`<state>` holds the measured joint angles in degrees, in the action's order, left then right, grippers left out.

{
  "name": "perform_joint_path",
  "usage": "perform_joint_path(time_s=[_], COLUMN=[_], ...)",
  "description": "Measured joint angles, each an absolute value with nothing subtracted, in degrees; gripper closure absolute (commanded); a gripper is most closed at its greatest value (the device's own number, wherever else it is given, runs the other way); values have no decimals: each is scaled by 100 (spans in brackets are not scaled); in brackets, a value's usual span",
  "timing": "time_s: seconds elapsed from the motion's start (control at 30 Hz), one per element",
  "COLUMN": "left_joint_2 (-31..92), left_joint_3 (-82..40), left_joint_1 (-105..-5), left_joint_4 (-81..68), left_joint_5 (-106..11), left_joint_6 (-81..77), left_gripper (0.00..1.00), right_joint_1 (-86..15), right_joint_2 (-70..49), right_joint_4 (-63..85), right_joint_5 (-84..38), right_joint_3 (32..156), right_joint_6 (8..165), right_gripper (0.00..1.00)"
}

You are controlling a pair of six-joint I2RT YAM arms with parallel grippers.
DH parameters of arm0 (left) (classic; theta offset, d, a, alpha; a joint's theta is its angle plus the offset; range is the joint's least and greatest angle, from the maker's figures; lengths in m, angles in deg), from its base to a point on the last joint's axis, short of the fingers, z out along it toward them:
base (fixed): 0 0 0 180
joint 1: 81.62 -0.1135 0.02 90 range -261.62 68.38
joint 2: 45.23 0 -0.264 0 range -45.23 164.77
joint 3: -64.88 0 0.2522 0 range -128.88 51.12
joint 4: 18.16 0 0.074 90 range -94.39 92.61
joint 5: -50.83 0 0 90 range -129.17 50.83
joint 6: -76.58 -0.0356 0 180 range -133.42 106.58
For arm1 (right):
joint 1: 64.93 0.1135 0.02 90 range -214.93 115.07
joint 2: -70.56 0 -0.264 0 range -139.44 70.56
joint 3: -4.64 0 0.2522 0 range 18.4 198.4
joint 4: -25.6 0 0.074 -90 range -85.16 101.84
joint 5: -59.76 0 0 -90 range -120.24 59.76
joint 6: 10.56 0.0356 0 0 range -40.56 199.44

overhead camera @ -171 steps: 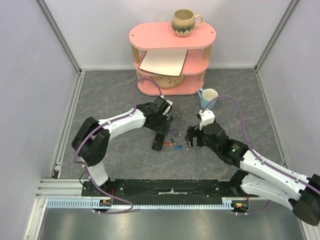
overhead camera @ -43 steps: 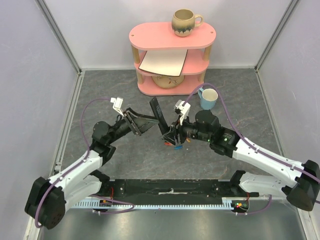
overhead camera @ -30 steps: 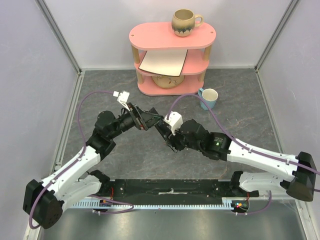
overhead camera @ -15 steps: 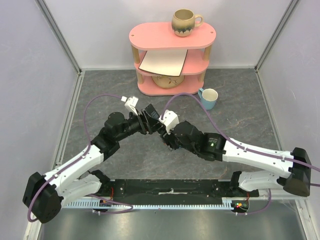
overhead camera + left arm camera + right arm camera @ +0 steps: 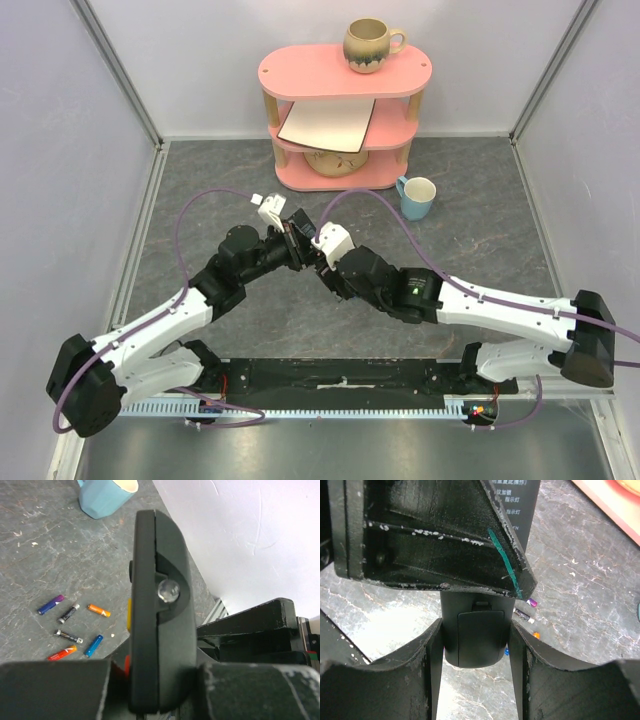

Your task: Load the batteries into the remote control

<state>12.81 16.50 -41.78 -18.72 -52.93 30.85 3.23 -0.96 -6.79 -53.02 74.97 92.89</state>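
Held the left arm bent up from the worktop's near left corner toward the middle, elbow raised, wrist turned inward. Set the left gripper (image 5: 152,685) across the thickness of the remote control (image 5: 160,555). Kept the right arm long and low from the near right corner. Clamped the right gripper (image 5: 475,635) across the remote control's lower end, nose to nose with the left.

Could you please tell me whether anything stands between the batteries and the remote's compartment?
Yes. The cover on the back of the remote control looks shut. The left gripper and right gripper hold it up off the table, where the batteries lie.
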Motion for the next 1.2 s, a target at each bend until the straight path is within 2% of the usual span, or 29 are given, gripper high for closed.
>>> perform_joint_path(time_s=[0.03, 0.07, 0.1, 0.13, 0.2, 0.23, 0.33, 0.37, 0.47, 0.73, 1.2], left_joint_2=[1273, 1266, 1262, 1259, 1240, 1220, 1124, 1082, 943, 372, 221], left_joint_3=[1620, 1607, 1607, 1607, 1611, 1618, 1681, 1718, 1828, 2343, 3104], left_joint_1=[-4147, -4130, -4130, -4132, -4130, -4130, -4141, -4156, -4198, -4200, -4200], left_joint_4=[-1890, -1901, -1905, -1905, -1903, -1903, -1901, -1890, -1804, -2095, -3426], left_joint_5=[-5286, -5258, -5249, -5227, -5210, -5190, -5061, -4954, -4670, -4200, -4007], left_joint_6=[3113, 3109, 3109, 3111, 3111, 3113, 3087, 3081, 3072, 3068, 3105], left_gripper=[98, 98, 98, 98, 98, 98, 98, 98, 98, 98, 98], right_joint_1=[323, 323, 323, 327, 341, 345, 349, 349, 349, 225, -326], right_joint_2=[-123, -138, -142, -142, -142, -142, -116, -83, 144, 1023, 961], right_joint_4=[-664, -638, -623, -620, -609, -599, -609, -631, -690, -634, 387], right_joint_5=[-5348, -5385, -5405, -5420, -5449, -5455, -5475, -5475, -5477, -5521, -4931], right_joint_3=[7502, 7508, 7513, 7513, 7513, 7513, 7515, 7515, 7515, 7467, 6590], right_joint_6=[9289, 9285, 9283, 9280, 9287, 9287, 9390, 9405, 9510, 10109, 11774], right_gripper=[100, 85, 77, 55, 41, 27, 10, 7, 3, 4, 9])
